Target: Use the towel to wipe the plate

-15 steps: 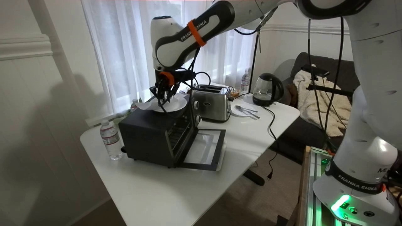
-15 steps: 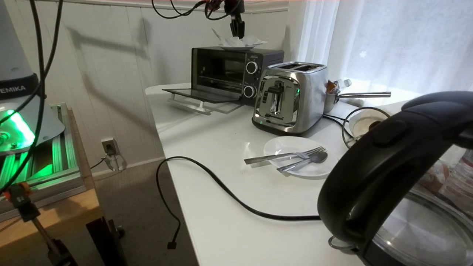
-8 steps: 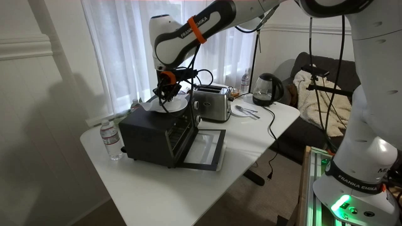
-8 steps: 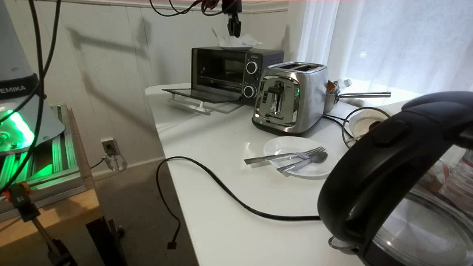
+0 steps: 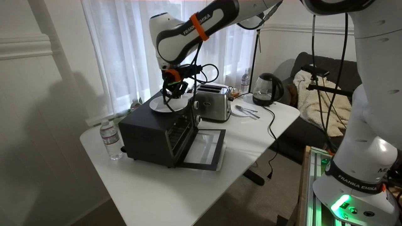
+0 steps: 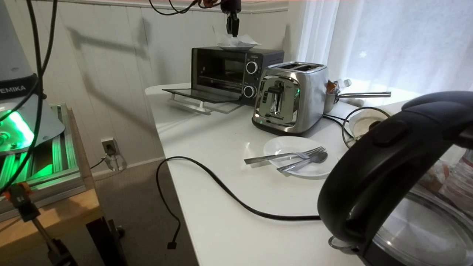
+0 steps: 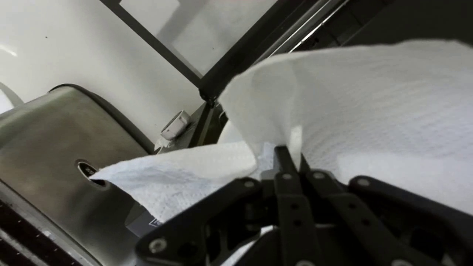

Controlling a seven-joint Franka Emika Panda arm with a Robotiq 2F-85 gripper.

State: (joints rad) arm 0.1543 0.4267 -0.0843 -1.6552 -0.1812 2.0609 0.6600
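Observation:
The white paper towel (image 7: 384, 99) fills the right of the wrist view, with another flap to the left. My gripper (image 7: 293, 157) is shut on a pinched fold of it. The white plate (image 5: 160, 106) lies on top of the black toaster oven, and its rim also shows in an exterior view (image 6: 236, 48). The gripper (image 6: 232, 34) points down just above the plate, with the towel (image 6: 247, 40) bunched under and around the fingertips. In the wrist view the towel hides nearly all of the plate. I cannot tell how firmly the towel presses on it.
The toaster oven (image 5: 147, 125) has its glass door (image 5: 204, 147) lowered over the table. A steel toaster (image 5: 212, 105) stands close beside it. A water bottle (image 5: 111, 141) stands at its other side. A second plate (image 6: 314, 168) with cutlery and a kettle (image 5: 267, 89) are farther along.
The gripper has moved across the plate toward the steel toaster, dragging the towel. The towel flap that overhung the plate's far side from the toaster no longer shows there. The plate looks unmoved.

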